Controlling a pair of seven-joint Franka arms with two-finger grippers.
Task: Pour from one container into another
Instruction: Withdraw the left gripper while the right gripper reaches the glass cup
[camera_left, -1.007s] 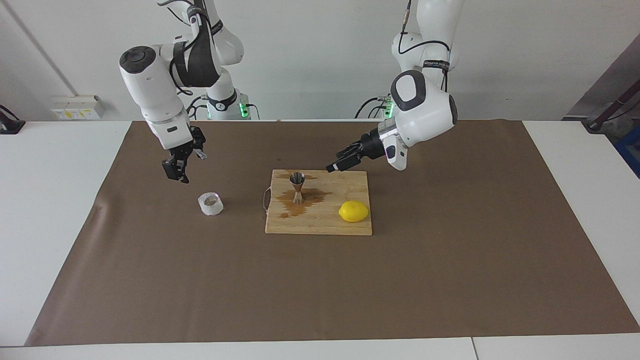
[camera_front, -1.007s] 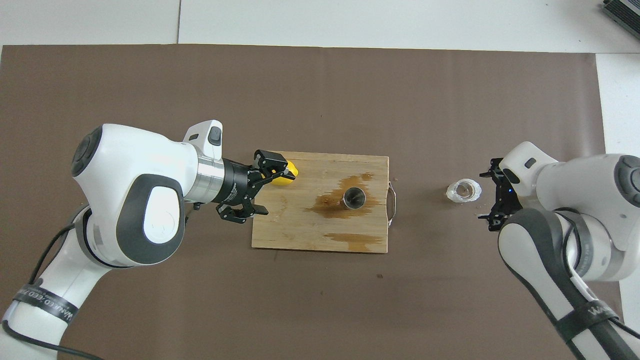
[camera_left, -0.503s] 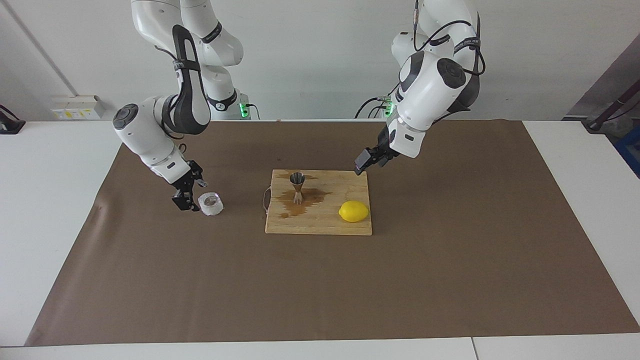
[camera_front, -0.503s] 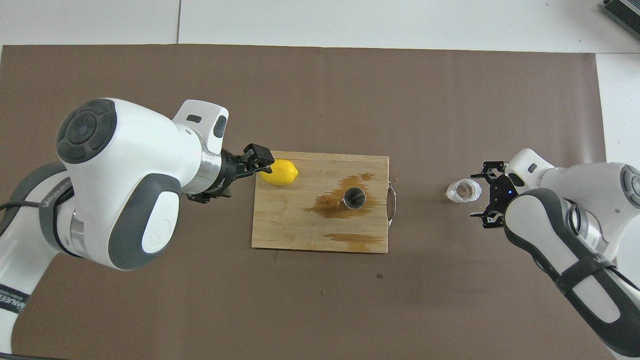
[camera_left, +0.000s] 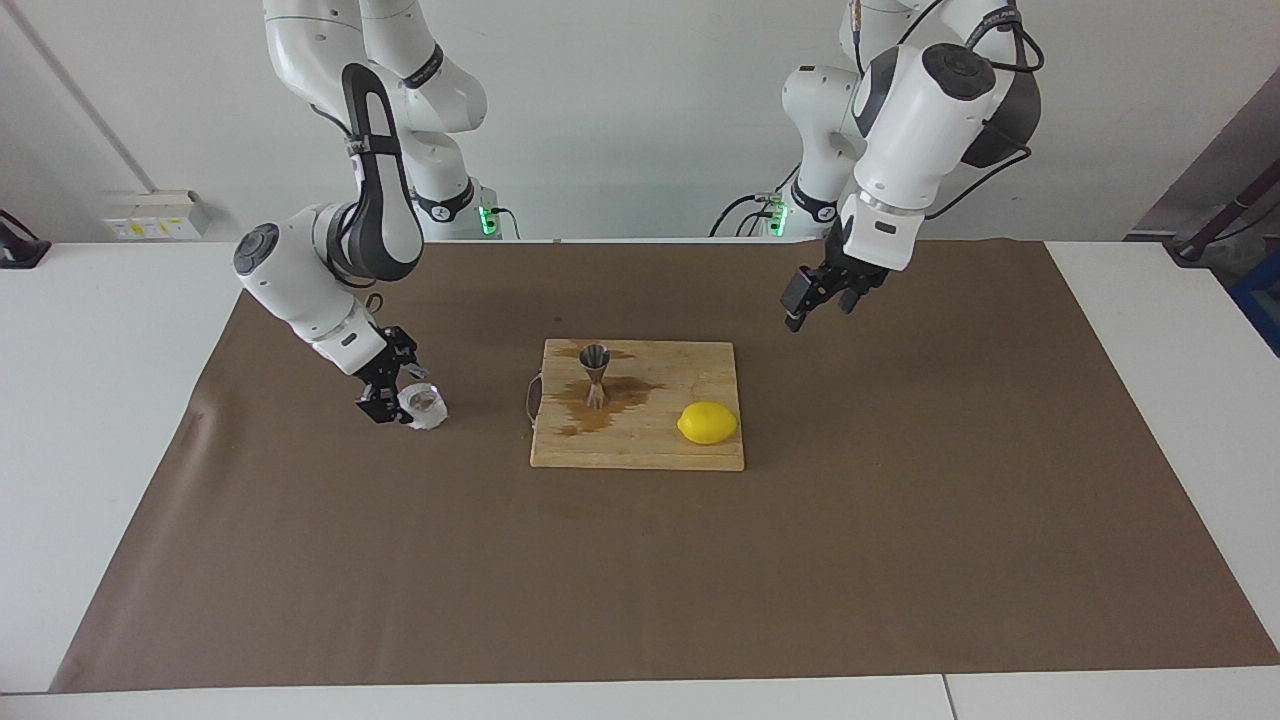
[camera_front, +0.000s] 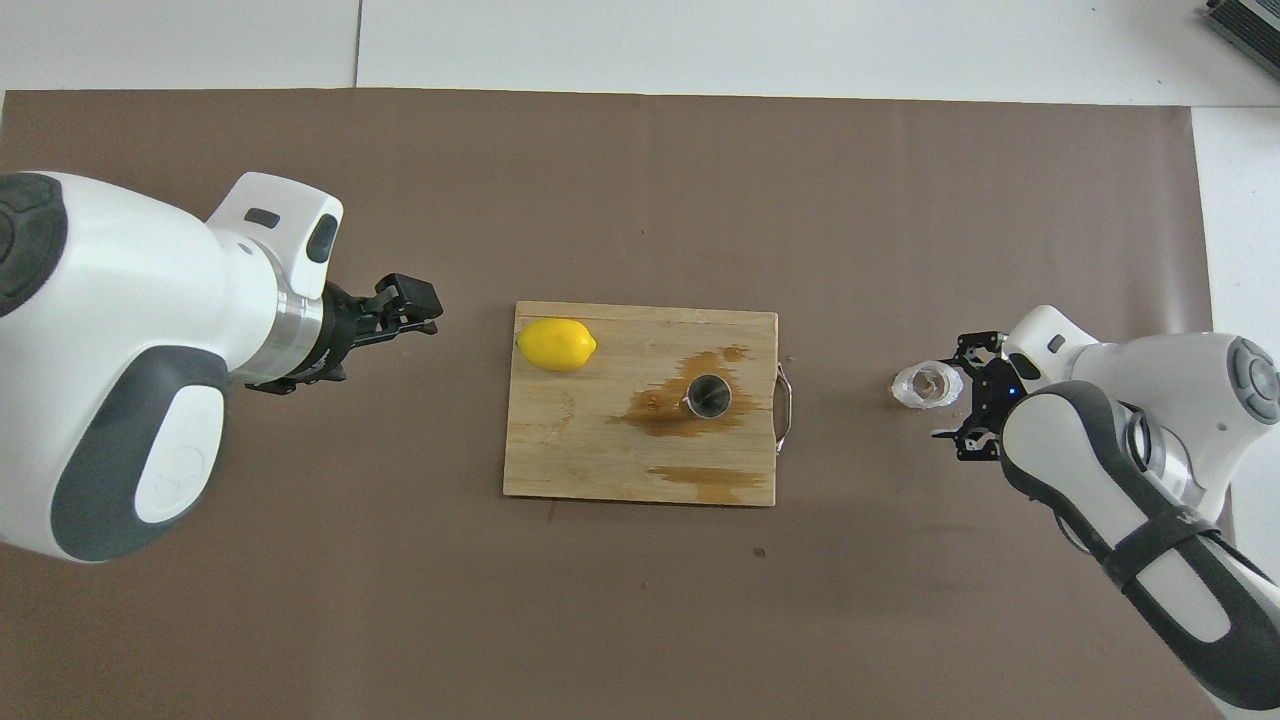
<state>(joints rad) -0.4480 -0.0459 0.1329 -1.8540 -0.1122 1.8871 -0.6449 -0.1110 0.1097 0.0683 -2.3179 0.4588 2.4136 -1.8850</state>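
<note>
Two grippers: right gripper (camera_left: 392, 396) sits low at the crinkly plastic cup (camera_left: 424, 407), toward the right arm's end; fingers look spread around it, hard to say. Squeeze hard and it buckles, spilling before reaching the jigger (camera_left: 595, 372) on the cutting board (camera_left: 640, 440). Left gripper (camera_left: 812, 304) moves away from the board, wide open.

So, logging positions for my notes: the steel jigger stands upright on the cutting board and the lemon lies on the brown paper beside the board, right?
Not quite. The lemon lies on the cutting board itself, as the facing view shows. The steel jigger does stand upright on that board.
</note>
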